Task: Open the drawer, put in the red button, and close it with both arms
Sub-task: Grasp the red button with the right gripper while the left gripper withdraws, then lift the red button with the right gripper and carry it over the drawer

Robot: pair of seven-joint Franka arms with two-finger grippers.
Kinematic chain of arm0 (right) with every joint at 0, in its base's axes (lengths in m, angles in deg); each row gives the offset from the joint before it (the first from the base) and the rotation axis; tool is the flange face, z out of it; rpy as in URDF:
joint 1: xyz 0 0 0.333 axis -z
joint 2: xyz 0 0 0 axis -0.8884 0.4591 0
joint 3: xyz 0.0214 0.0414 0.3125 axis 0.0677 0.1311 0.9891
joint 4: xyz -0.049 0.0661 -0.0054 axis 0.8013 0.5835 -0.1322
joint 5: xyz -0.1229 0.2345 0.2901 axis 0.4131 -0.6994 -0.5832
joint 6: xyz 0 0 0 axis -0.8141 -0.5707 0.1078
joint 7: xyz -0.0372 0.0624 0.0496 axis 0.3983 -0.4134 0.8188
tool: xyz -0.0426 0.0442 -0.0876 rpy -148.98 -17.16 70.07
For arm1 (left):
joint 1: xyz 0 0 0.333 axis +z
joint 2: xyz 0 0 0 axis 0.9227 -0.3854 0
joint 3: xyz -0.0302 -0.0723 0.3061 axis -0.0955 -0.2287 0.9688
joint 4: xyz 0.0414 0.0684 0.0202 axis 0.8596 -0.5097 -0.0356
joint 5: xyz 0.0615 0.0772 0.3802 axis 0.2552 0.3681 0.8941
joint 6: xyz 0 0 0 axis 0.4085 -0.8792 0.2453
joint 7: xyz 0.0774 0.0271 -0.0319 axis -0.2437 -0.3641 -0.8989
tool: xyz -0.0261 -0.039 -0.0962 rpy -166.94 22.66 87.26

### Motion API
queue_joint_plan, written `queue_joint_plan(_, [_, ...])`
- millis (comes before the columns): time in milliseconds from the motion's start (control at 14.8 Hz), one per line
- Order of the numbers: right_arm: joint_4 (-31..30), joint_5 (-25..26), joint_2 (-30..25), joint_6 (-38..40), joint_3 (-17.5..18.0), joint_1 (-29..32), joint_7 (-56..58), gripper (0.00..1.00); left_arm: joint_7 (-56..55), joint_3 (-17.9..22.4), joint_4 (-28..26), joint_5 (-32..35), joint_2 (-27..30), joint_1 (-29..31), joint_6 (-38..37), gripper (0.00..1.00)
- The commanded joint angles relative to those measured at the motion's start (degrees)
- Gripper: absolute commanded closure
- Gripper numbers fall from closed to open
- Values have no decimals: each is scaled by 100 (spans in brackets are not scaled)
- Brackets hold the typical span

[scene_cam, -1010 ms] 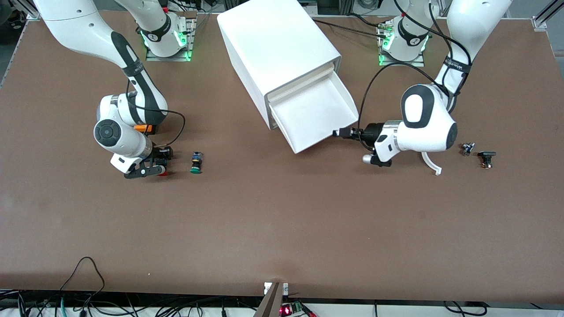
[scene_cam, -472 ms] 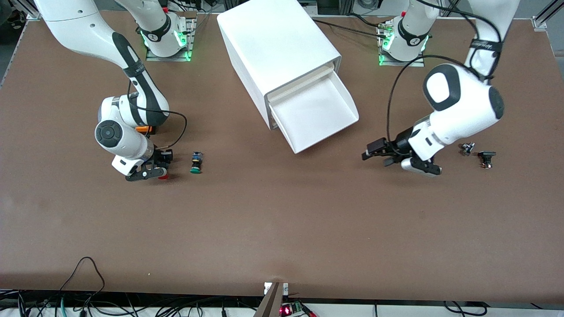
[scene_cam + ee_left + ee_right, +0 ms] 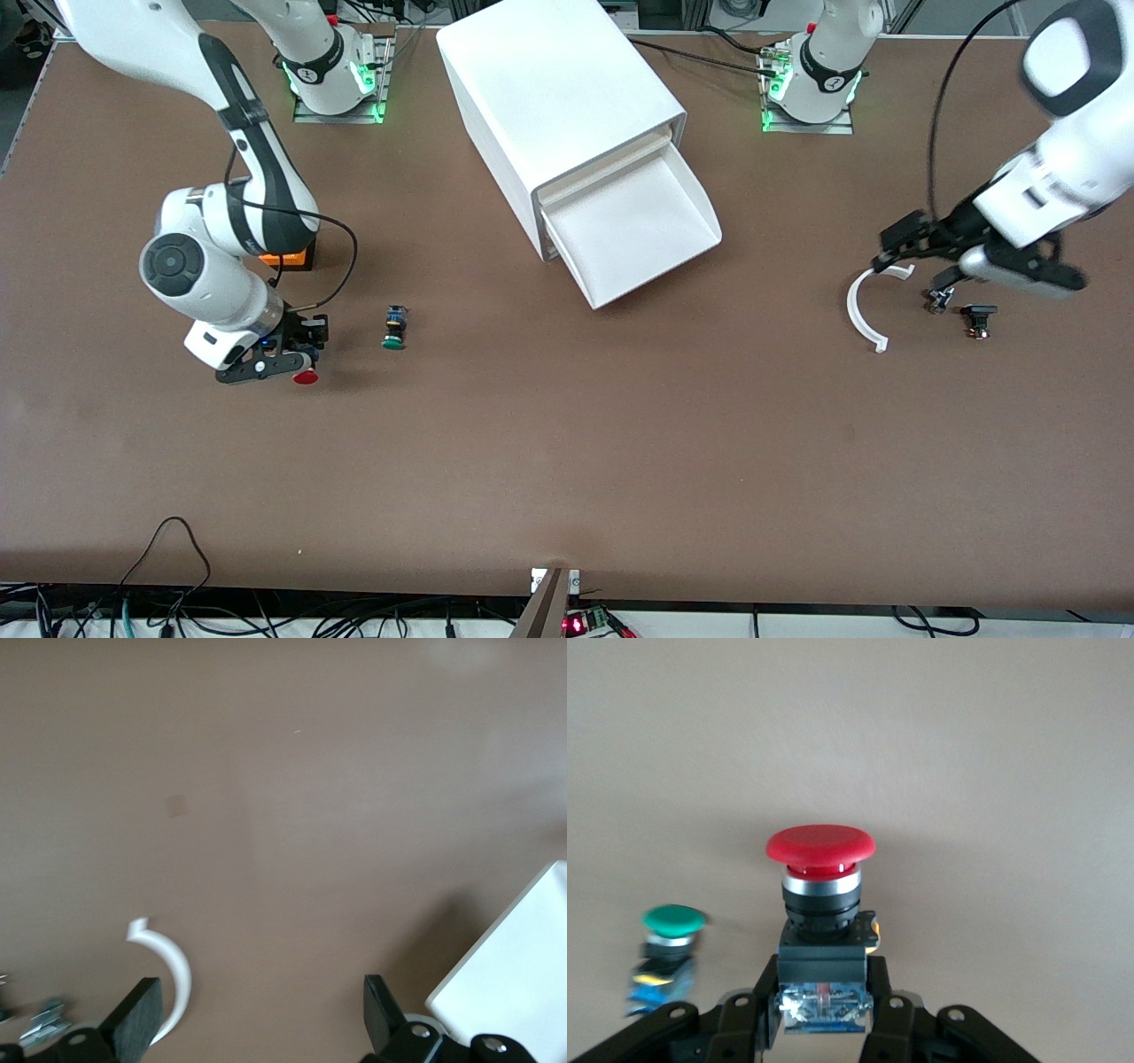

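The right gripper point(image 3: 297, 361) is clamped on the red button point(image 3: 306, 377), now lifted off the table beside the green button point(image 3: 393, 327). The drawer point(image 3: 631, 232) stands open; placing and closing remain. The left gripper point(image 3: 904, 244), fingers apart, has withdrawn from the drawer toward its table end.

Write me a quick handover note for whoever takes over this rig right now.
Right hand: shut on the red button, low over the table near the green button.
Left hand: open, empty, over the white curved strip at its end of the table.
Drawer: pulled out of the cabinet, nothing in it.
Done: drawer opened, button grasped.
Left: carry button into drawer, release, close with both arms.
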Motion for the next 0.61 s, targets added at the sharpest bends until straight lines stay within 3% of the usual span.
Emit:
queue_joint_plan(0, [1274,9,-37,1134,449,9,57,75,-38,-25,571,665,24,-18,-791,0])
queue_joint_plan(269, [2200,27,33,1525,1363,-26,110,75,6,-8,853,834,15,377,-1189,0])
queue_joint_plan(539, [2595,123,226,1489,1488,-719,942,75,-12,-17,906,825,24,694,-1180,0])
